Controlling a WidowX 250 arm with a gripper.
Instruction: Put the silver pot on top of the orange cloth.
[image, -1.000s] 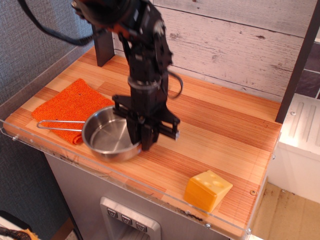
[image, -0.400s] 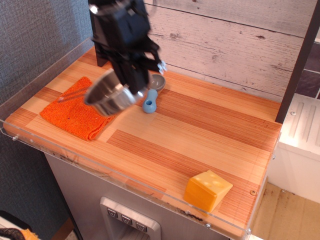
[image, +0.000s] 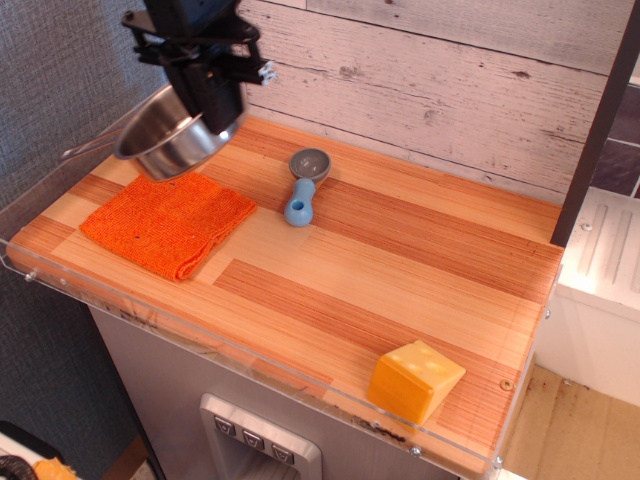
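The pincer (image: 212, 100) pinching the silver pot (image: 168, 143) has carried it up toward ten o'clock — now above the orange cloth's (image: 167, 221) far edge, lowering remains.

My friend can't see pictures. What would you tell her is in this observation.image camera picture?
A black robot gripper holds a shiny silver pot tilted in the air above the far edge of an orange cloth on a wooden table. A small scoop with a blue handle lies nearby, and a yellow cheese block sits at the near right corner.
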